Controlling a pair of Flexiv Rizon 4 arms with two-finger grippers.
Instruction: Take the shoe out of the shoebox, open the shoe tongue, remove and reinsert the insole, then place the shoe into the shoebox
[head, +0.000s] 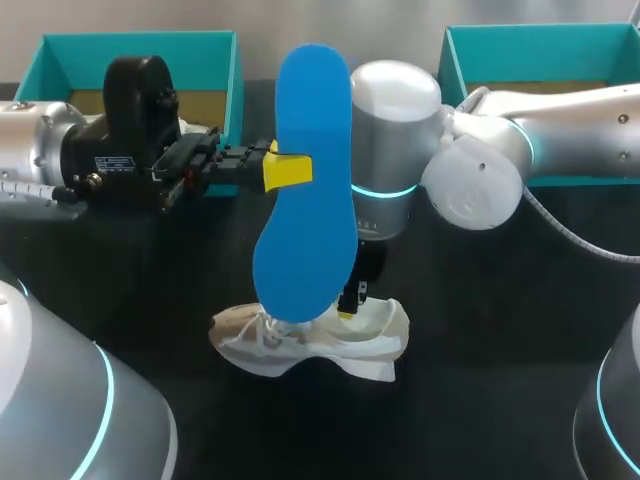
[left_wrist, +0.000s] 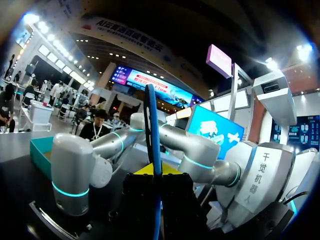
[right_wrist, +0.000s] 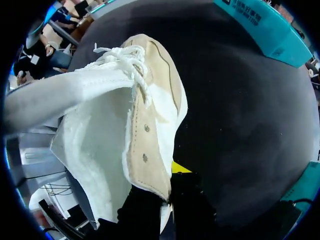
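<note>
Blue insole (head: 305, 200) stands upright above shoe (head: 325, 342), clamped in left tool (head: 293, 170); right tool (head: 350, 300) pinches shoe's rim.

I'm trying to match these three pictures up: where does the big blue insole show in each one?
Head view: insole stands upright mid-picture, pinched by the left fingers, above the shoe.
Left wrist view: edge-on, a thin blue strip between the fingers.
Right wrist view: not in it.
Shared landmark: teal shoebox wall, in all three.
</note>
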